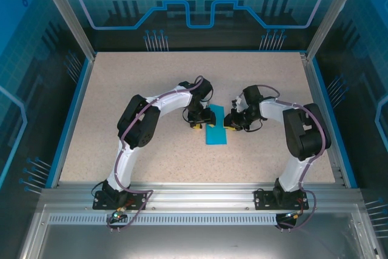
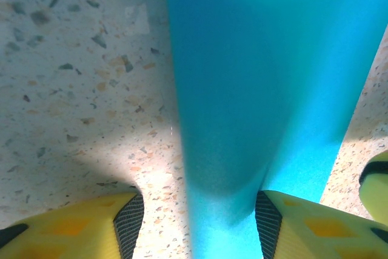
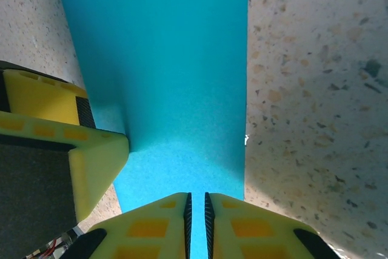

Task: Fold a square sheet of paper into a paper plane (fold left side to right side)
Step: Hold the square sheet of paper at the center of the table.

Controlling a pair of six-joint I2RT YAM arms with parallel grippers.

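Paper (image 1: 216,127), teal and narrow in outline, lies near the middle of the speckled table (image 1: 151,77), with its long sides running away from the arm bases. The two arms reach in from either side and meet over it. The left gripper (image 1: 195,124) is at the strip's left edge and the right gripper (image 1: 232,124) at its right edge, both low over the surface. On the left wrist camera, the left jaws stand well apart and astride the strip's left edge: one yellow finger (image 2: 276,222) is over the teal paper with its dark pad, while the other (image 2: 109,228) sits clear of it on bare table. On the right wrist camera, the right jaws are drawn almost together over the near end of the paper, with only a thin slit between the pads and teal showing through it. They do not pinch the sheet. The strip's right edge runs straight and flat against the table.
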